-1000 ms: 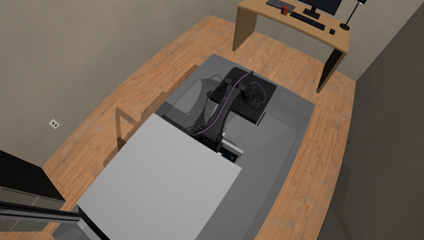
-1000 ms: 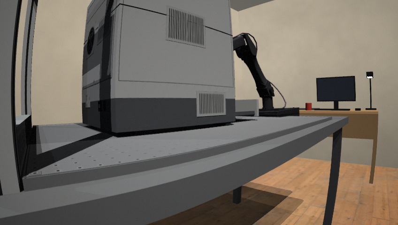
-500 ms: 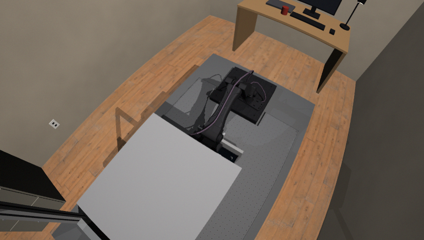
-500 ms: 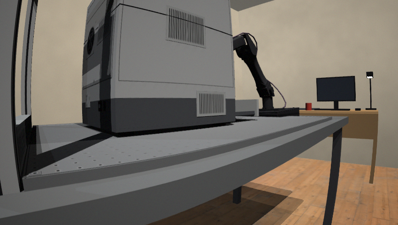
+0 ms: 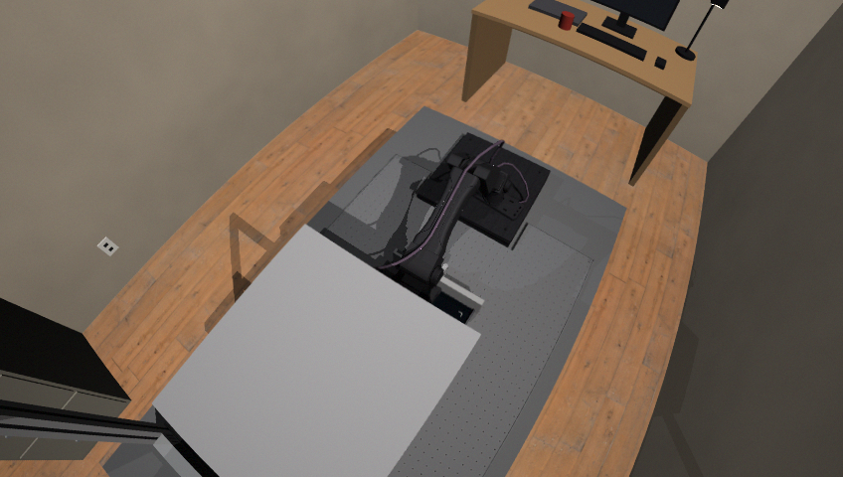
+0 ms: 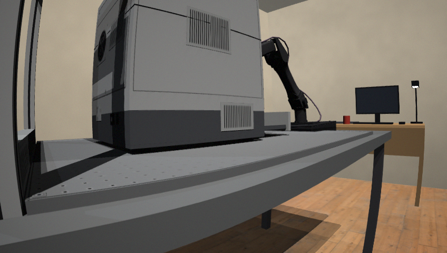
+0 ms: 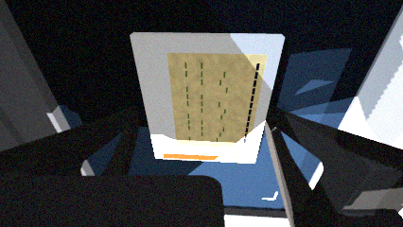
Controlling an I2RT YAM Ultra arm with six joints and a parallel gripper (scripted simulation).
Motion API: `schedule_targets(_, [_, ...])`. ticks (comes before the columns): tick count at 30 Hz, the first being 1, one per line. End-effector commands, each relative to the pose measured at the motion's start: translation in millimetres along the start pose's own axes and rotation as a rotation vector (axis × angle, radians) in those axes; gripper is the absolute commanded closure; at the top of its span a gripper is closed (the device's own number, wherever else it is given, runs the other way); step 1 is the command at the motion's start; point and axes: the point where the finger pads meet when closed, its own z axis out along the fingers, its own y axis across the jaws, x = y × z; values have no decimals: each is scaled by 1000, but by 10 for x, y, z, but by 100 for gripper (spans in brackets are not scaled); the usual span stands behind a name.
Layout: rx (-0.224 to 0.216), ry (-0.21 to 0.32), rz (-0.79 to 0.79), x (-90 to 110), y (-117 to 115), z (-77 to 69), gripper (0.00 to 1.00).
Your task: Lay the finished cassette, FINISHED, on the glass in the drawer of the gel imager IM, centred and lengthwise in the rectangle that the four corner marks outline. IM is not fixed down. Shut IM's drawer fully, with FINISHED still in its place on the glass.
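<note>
In the wrist view the finished cassette (image 7: 208,95) is held above the blue glass (image 7: 246,182) of the gel imager's drawer. It is white, with a tan gel window showing dashed lanes and an orange stripe at its near end. One white corner mark (image 7: 271,196) shows on the glass near its right near corner. My gripper (image 7: 201,113) is closed, with its dark fingers pressing on the cassette's two long sides. The imager (image 5: 319,360) is a large grey box; its open drawer (image 5: 464,302) sticks out under my arm (image 5: 437,236).
The imager (image 6: 182,75) fills most of the grey perforated table. My arm's black base plate (image 5: 490,189) sits at the table's far end. The drawer front (image 6: 276,120) shows beside the imager. A wooden desk (image 5: 591,53) with a monitor stands far off.
</note>
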Motion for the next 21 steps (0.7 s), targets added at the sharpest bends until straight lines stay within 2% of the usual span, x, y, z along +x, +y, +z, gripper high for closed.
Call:
schedule_targets(1, [-61,-6,-3,-36,132,-260,9])
schedule_targets(9, [-66,-6,-3,-36,130,-263,9])
schedule_targets(14, [-32,-6,-4,-37,13,-157,9])
schedule_targets(17, [-35,-6,-4,-37,14,-161,9])
schedule_targets(19, [-52,-6,-3,-38,63,-200,9])
schedule_targets(21, [-40,-6,-4,-38,23,-165,9])
